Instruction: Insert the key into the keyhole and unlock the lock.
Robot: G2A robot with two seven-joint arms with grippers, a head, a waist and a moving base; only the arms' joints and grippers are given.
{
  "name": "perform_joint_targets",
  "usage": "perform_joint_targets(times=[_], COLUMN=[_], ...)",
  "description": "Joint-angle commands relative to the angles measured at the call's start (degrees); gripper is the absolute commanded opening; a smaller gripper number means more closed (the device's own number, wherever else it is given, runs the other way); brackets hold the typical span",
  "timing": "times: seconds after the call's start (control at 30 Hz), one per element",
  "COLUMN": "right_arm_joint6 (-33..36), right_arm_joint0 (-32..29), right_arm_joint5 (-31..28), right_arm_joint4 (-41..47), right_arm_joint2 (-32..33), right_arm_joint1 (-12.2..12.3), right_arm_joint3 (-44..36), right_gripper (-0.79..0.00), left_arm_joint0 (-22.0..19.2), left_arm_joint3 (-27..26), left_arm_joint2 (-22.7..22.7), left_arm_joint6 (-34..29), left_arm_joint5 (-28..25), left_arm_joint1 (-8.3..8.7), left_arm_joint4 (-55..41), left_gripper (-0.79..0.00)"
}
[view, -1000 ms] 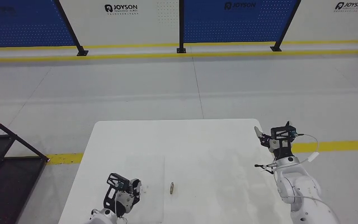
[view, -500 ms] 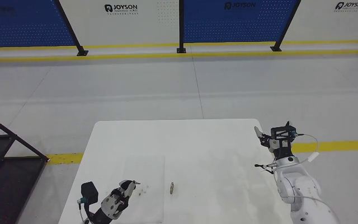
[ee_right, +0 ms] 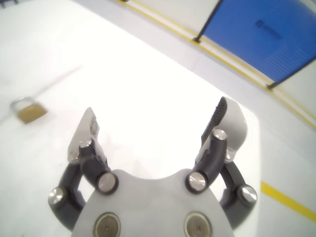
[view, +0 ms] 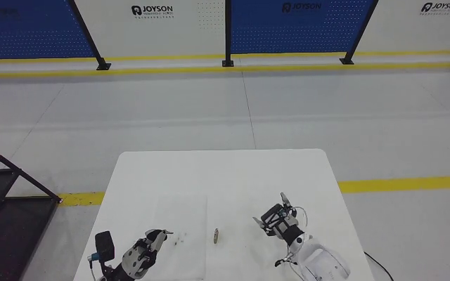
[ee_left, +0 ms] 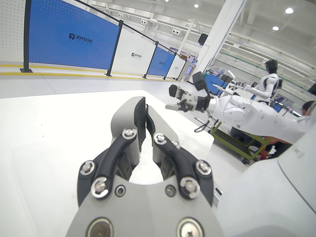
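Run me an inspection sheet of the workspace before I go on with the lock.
Surface: white table, padlock near its front middle.
Job's things: brass padlock lying on the table, untouched.
Clutter: small dark specks left of the padlock.
Grippers: left gripper shut, raised over the table; right gripper open, nothing between its fingers.
Cables: dark cable hanging under the right arm.
Surroundings: blue and white barrier panels, yellow floor lines.

A white surface [view: 232, 172] is seen on a grey floor [view: 211, 112]. Blue and white barrier panels [view: 295, 24] are set behind yellow floor lines [view: 176, 70], and a black frame [view: 24, 184] is placed near the surface
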Motion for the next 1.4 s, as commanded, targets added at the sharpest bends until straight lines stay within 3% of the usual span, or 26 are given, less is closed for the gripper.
perform_joint_targets(times=[0.0, 0.2, 0.4, 0.53, 0.6, 0.63, 1.0, 1.37], right_arm_joint6=[0.64, 2.23, -1.06, -2.74, -2.84, -2.77, -3.17, -3.33], right_arm_joint0=[0.59, 5.52, 8.24, 8.99, 9.8, 10.2, 13.1, 15.21], right_arm_joint5=[0.05, 3.19, 4.96, 6.76, 7.14, 7.46, 11.07, 10.63], right_arm_joint4=[-1.97, -1.36, 1.81, 2.43, 2.64, 2.77, 4.36, 6.85], right_arm_joint2=[-4.47, -15.11, -20.03, -21.93, -22.54, -22.82, -24.52, -25.83], right_arm_joint1=[-0.46, -2.92, -4.57, -5.26, -5.56, -5.73, -7.15, -8.26], right_arm_joint3=[1.67, 9.8, 14.28, 15.66, 16.59, 17.06, 21.44, 23.83], right_gripper=[0.0, 0.0, 0.0, -0.179, -0.372, -0.394, -0.437, -0.453], left_arm_joint0=[0.0, 0.0, 0.0, 0.0, 0.0, 0.0, 0.0, 0.0], left_arm_joint3=[0.0, 0.0, 0.0, 0.0, 0.0, 0.0, 0.0, 0.0], left_arm_joint2=[0.0, 0.0, 0.0, 0.0, 0.0, 0.0, 0.0, 0.0], left_arm_joint6=[0.0, 0.0, 0.0, 0.0, 0.0, 0.0, 0.0, 0.0], left_arm_joint5=[0.0, 0.0, 0.0, 0.0, 0.0, 0.0, 0.0, 0.0], left_arm_joint1=[0.0, 0.0, 0.0, 0.0, 0.0, 0.0, 0.0, 0.0], left_arm_joint4=[0.0, 0.0, 0.0, 0.0, 0.0, 0.0, 0.0, 0.0], left_gripper=[-0.785, -0.785, -0.785, -0.785, -0.785, -0.785, -0.785, -0.785])
